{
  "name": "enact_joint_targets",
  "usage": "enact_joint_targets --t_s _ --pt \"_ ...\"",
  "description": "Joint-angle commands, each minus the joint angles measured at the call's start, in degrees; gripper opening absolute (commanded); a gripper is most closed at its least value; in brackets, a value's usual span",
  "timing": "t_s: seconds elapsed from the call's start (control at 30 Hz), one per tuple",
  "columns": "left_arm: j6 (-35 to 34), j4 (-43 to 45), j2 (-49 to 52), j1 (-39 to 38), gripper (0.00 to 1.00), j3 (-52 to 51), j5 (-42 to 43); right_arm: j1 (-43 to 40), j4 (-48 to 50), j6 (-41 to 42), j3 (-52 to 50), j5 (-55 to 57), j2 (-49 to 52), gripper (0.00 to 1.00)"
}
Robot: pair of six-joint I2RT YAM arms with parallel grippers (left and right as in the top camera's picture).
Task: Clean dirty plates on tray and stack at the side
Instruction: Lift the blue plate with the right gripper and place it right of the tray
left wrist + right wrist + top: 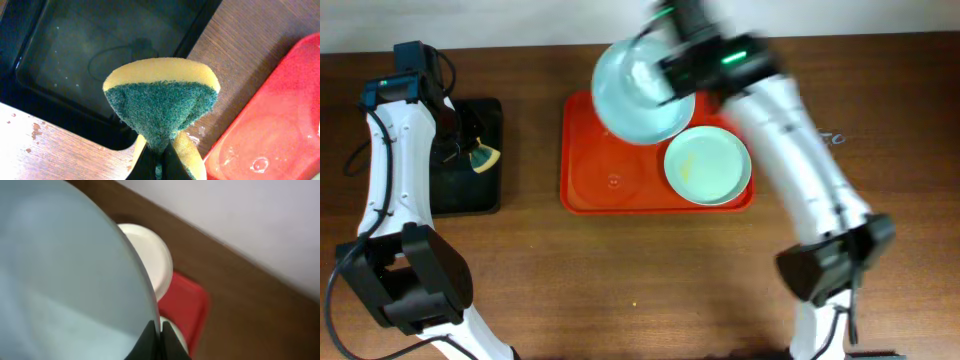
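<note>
My right gripper [672, 85] [160, 341] is shut on the rim of a pale mint-blue plate [638, 92] [65, 280] and holds it tilted above the back of the red tray [605, 185] [189, 302]. A second mint plate [708, 166] with a faint yellow smear lies on the tray's right side. A white plate [150, 260] shows behind the held plate in the right wrist view; the held plate hides it in the overhead view. My left gripper [470, 152] [159, 167] is shut on a yellow-and-green sponge [484, 157] [160, 102] over the black tray.
The small black tray [470, 195] [70, 60] sits left of the red tray, with wet spots inside. The red tray's corner [280, 130] shows water droplets. Brown table surface lies in front, a white wall behind.
</note>
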Motion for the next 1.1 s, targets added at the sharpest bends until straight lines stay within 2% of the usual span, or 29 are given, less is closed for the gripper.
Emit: enact_joint_targets --t_s 0.0,0.13,0.23,0.33,0.47,0.57,0.6,0.63,0.7,0.77,0.8,0.97,1.07 --pt "0.8 0.0 -1.4 0.2 0.0 1.0 -0.4 -15.1 -3.6 2.0 -0.8 -28.4 1.6 0.04" --pt "0.8 0.1 -1.4 0.2 0.0 1.0 -0.4 -28.3 -3.9 2.0 -6.1 -29.7 6.1 0.04" --pt "0.8 0.1 -1.4 0.2 0.0 1.0 -0.4 -35.0 -2.3 2.5 -9.7 -29.6 8.6 0.04" --pt "0.8 0.2 -1.4 0.2 0.0 1.0 -0.4 -43.2 4.4 8.2 -16.5 -29.6 9.9 0.04" --pt "0.8 0.2 -1.4 0.2 0.0 1.0 -0.4 -48.5 12.6 9.0 -24.8 -29.3 9.9 0.04" --pt "0.8 0.3 -1.4 0.2 0.0 1.0 -0.4 -49.4 16.4 9.0 -29.1 -29.1 9.9 0.05" --pt "0.7 0.4 -1.4 0.2 0.0 1.0 -0.4 -49.4 16.6 9.0 -29.4 -29.1 9.9 0.11" --pt "0.7 0.5 -1.4 0.2 0.0 1.0 -0.4 -49.3 16.6 9.1 -29.4 -29.1 9.9 0.22" --pt "0.8 0.5 -1.4 0.2 0.0 1.0 -0.4 -49.3 16.3 9.6 -28.9 -29.2 9.6 0.51" --pt "0.8 0.5 -1.4 0.2 0.0 1.0 -0.4 -49.3 14.3 11.9 -26.7 -29.2 9.0 0.69" --pt "0.7 0.5 -1.4 0.2 0.0 1.0 -0.4 -49.3 12.9 12.5 -24.9 -29.7 8.4 0.72" --pt "0.7 0.9 -1.3 0.2 0.0 1.0 -0.4 -45.3 11.4 12.4 -18.7 -40.1 4.7 0.75" --pt "0.7 0.9 -1.1 0.0 0.0 1.0 -0.4 -35.5 16.2 8.9 -18.6 -41.0 5.3 0.74"
